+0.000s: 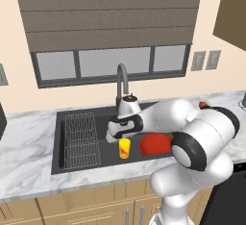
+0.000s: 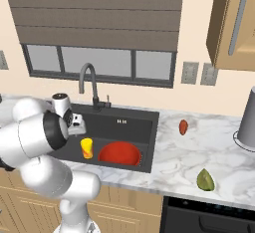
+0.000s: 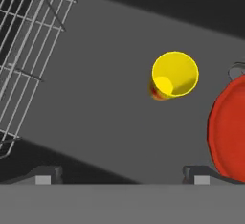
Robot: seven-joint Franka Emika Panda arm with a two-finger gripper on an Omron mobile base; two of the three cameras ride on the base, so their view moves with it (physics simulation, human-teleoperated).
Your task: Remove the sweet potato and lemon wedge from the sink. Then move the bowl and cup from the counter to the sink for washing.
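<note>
The yellow cup (image 1: 124, 148) (image 2: 86, 148) (image 3: 174, 74) stands upright on the floor of the dark sink (image 1: 103, 118) (image 2: 124, 122) (image 3: 95, 122). The red bowl (image 1: 154, 143) (image 2: 119, 154) (image 3: 232, 127) lies just to its right, also in the basin. My gripper (image 1: 115, 132) (image 2: 77, 122) (image 3: 119, 177) hangs open over the basin, above and a little left of the cup, with nothing between its fingers. On the counter right of the sink lie the sweet potato (image 2: 183, 126) (image 1: 203, 105) and, nearer the front edge, the lemon wedge (image 2: 205, 179).
A wire rack (image 1: 81, 140) (image 3: 28, 50) takes up the sink's left part. The dark arched faucet (image 1: 122, 82) (image 2: 89, 82) rises behind the basin. A grey cylindrical vessel (image 2: 247, 117) stands at the far right of the counter, under a wall cabinet (image 2: 234, 23).
</note>
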